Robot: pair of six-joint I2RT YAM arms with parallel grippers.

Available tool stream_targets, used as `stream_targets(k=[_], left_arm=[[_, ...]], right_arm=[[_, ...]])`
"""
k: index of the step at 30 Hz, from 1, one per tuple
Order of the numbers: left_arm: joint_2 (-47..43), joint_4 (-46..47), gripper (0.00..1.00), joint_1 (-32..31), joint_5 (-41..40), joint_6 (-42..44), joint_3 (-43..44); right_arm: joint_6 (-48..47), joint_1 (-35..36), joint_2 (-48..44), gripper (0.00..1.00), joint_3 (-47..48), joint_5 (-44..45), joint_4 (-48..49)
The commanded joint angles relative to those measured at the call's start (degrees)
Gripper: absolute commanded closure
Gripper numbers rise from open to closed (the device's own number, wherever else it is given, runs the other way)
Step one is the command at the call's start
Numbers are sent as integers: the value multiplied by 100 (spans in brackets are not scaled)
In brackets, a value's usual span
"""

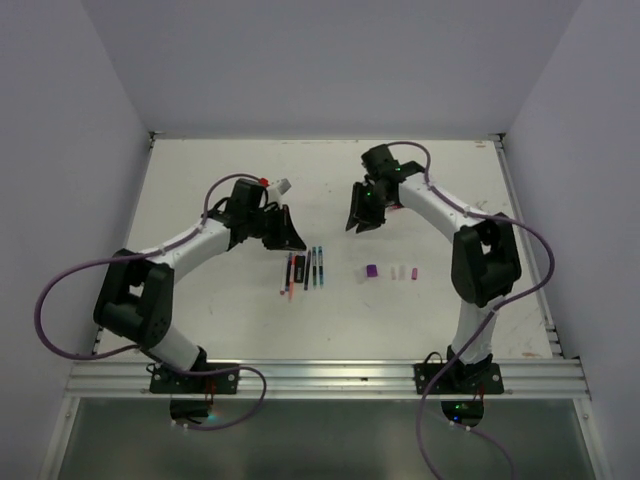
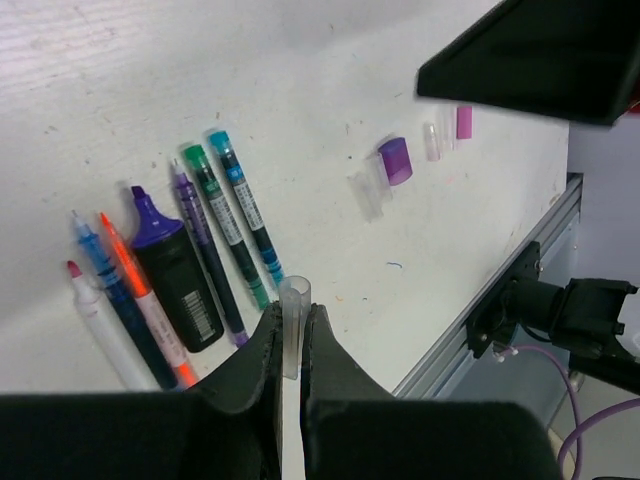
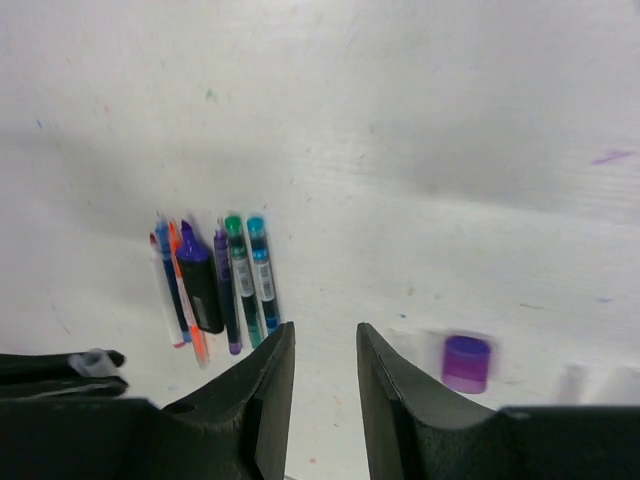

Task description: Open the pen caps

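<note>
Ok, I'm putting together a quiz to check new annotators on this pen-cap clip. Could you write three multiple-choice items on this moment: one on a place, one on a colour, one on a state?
1. Seen from above, where do the loose caps lie relative to the row of pens?
A) left of it
B) right of it
C) on top of it

2. What colour is the widest loose cap?
A) purple
B) yellow
C) orange

3. What is the left tool doing?
A) standing open and empty
B) shut on a green pen
C) shut on a clear cap

Answers:
1 B: the caps sit apart from the pens, on the right arm's side.
2 A: the stout cap is plainly purple in both wrist views.
3 C: the left wrist view shows the clear cap pinched between the fingers.
</note>
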Motion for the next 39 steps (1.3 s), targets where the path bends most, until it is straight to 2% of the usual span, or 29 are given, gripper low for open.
stream_targets(k=[1, 9, 20, 24, 34, 39], left_arm=[[300, 518, 100, -367, 394, -309, 397], [1354, 825, 100, -1159, 517, -722, 881], [1847, 1397, 100, -1423, 658, -1039, 670], [2093, 1722, 100, -1572, 658, -1161, 644], [2305, 1793, 100, -1722, 298, -1109, 556], [2489, 1792, 95, -1740, 165, -1083, 582]], right_arm=[[-254, -226, -386, 65, 211, 50, -387], [-227, -577, -729, 65, 52, -21, -334], [-359, -1359, -1353, 65, -527, -161, -334], [-385, -1413, -1511, 65, -607, -214, -334], [-438, -1562, -1845, 64, -914, -267, -308], [-465, -1615, -1951, 64, -1037, -276, -308]])
